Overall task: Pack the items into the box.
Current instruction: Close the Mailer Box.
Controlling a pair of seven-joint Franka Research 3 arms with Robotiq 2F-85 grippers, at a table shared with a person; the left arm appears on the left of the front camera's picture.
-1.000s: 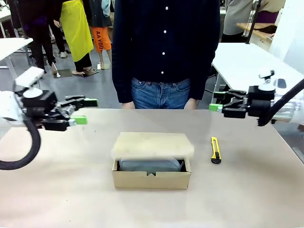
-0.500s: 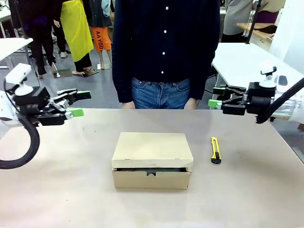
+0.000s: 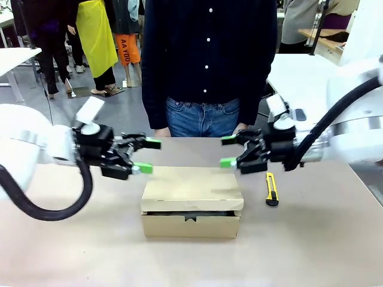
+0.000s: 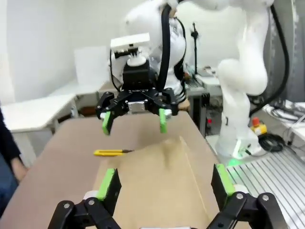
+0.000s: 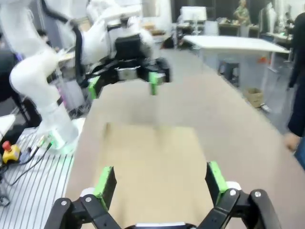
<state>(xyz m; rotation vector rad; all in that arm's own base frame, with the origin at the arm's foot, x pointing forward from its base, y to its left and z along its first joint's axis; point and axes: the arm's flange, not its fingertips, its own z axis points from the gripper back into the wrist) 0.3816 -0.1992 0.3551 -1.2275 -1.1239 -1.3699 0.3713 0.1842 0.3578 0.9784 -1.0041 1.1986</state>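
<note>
The brown cardboard box (image 3: 191,203) sits mid-table with its flap lid (image 3: 192,188) lying down over it, and only a thin dark slit shows along the front. The items are hidden inside. My left gripper (image 3: 148,155) hovers open just above the lid's left far corner. My right gripper (image 3: 228,152) hovers open above the right far corner, facing the left one. In the left wrist view my open left gripper (image 4: 166,181) frames the lid (image 4: 157,176), with the right gripper (image 4: 136,120) beyond. The right wrist view shows my open right gripper (image 5: 159,179) over the lid (image 5: 152,162).
A yellow-and-black utility knife (image 3: 272,189) lies on the table right of the box, also seen as the knife (image 4: 112,152) in the left wrist view. A person (image 3: 209,66) stands at the far edge behind the box. Bare tabletop (image 3: 78,239) surrounds the box.
The lid has dropped from half raised to lying on the box. Both arms swung in from the table's sides to hover over the box's far corners, still open.
</note>
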